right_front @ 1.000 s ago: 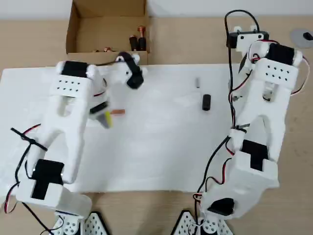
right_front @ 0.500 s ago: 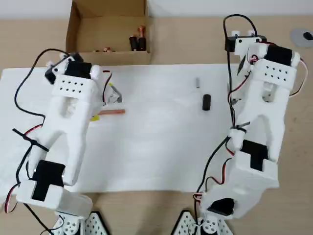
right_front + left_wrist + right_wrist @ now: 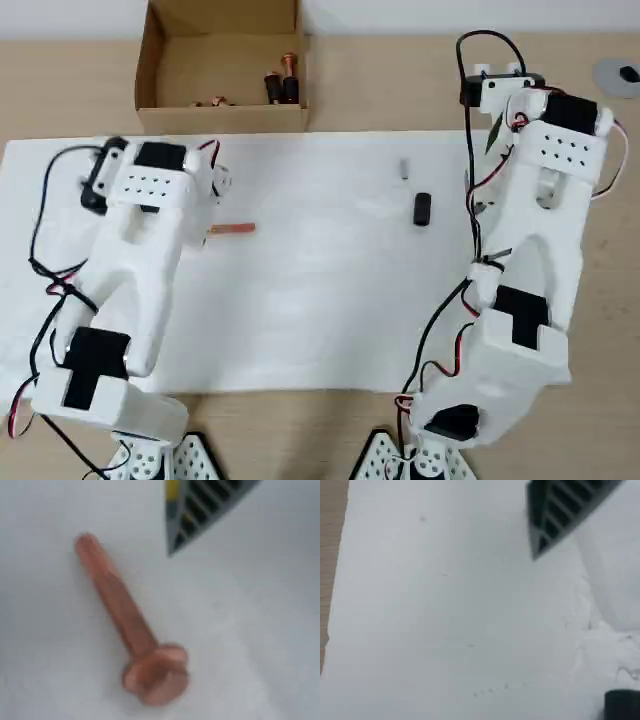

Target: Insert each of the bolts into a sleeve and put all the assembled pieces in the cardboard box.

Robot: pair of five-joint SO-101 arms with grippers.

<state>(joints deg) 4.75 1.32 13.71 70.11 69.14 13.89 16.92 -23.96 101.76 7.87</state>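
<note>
A copper bolt (image 3: 233, 229) lies on the white sheet (image 3: 320, 300), its left end just under my left arm. In the left wrist view the bolt (image 3: 132, 630) rests flat with its flanged head nearest the camera. One finger (image 3: 200, 510) of my left gripper (image 3: 212, 205) hangs just above and beside its shank, holding nothing. A black sleeve (image 3: 422, 208) lies on the sheet left of my right arm and shows in a corner of the right wrist view (image 3: 622, 705). My right gripper (image 3: 560, 510) hovers over bare sheet near it. The cardboard box (image 3: 150, 60) at the back holds assembled pieces (image 3: 282, 80).
A small grey piece (image 3: 404, 168) lies behind the sleeve. Loose copper bits (image 3: 212, 101) sit at the box's front wall. The sheet's middle and front offer free room. Bare wooden table (image 3: 400, 80) surrounds the sheet.
My left arm has swung back from the box's front edge to the left and now sits over the copper bolt. The bolt, the sleeve and the right arm have not moved.
</note>
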